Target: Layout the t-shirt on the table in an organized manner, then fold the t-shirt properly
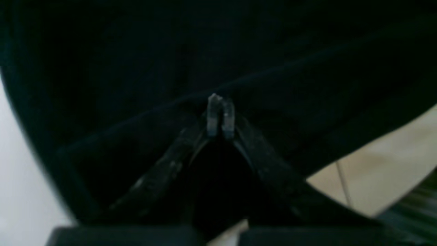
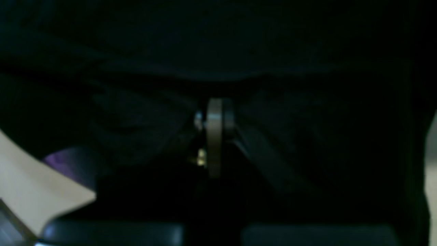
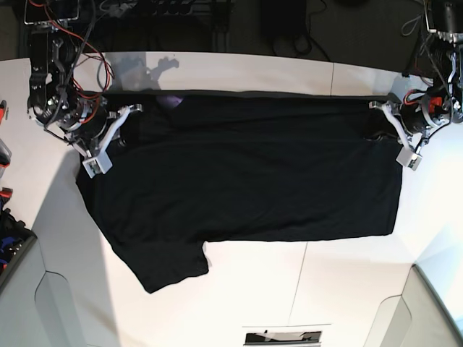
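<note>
The black t-shirt (image 3: pixel 246 173) is spread wide over the white table (image 3: pixel 304 289), its far edge pulled into a straight line between both grippers. One sleeve hangs toward the front left. A purple patch (image 3: pixel 171 101) shows near the far edge, and also in the right wrist view (image 2: pixel 65 160). The orange print and the tag are hidden. My left gripper (image 3: pixel 376 107) is shut on the shirt's far right corner; its tips (image 1: pixel 220 102) pinch black cloth (image 1: pixel 136 68). My right gripper (image 3: pixel 134 109) is shut on the far left part; its tips (image 2: pixel 215 109) are sunk in cloth (image 2: pixel 307 119).
Red and blue items (image 3: pixel 6 210) lie at the left edge. Cables and dark gear (image 3: pixel 181 14) run behind the table's far edge. A thin seam (image 3: pixel 300 278) crosses the bare tabletop in front of the shirt. A small dark panel (image 3: pixel 282 337) sits at the front edge.
</note>
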Robot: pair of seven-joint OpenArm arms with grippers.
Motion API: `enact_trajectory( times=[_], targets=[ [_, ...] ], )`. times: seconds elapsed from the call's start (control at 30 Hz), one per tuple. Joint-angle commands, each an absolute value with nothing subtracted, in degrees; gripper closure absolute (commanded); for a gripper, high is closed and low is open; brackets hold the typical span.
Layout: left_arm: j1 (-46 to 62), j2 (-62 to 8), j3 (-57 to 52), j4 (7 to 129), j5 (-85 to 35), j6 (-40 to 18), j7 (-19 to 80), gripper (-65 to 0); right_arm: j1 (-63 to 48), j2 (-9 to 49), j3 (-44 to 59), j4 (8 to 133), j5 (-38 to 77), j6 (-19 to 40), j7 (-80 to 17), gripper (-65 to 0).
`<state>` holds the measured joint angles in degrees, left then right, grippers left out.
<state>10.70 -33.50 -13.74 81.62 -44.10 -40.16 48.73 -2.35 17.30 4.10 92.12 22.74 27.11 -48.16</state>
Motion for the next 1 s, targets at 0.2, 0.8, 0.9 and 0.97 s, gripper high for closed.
enact_trajectory(
  times=[0.2,0.8,0.9,0.97],
  targets=[
    [14.31,-34.92,-18.13,85.93,-44.16,-40.00,49.08,0.0,-8.56,19.29,6.96,98.70,23.64,27.22,-49.39,0.0],
    [14.17,-34.94,-24.25,93.03,-46.09,-40.00,47.77,0.0,-10.83,19.20,15.94,105.01,30.41,28.56,-48.21,0.0],
    [14.11,-35.16,-25.58,94.21,-46.54,-40.00,46.98,0.0,-10.76,19.20,18.17,107.24,31.07,28.53,-47.68,0.0],
    [13.87,-35.24,-25.52,94.17,-46.48,-40.00,45.36,0.0,-9.63,19.20,19.38,107.63,31.07,28.47,-47.55,0.0]
  ],
)
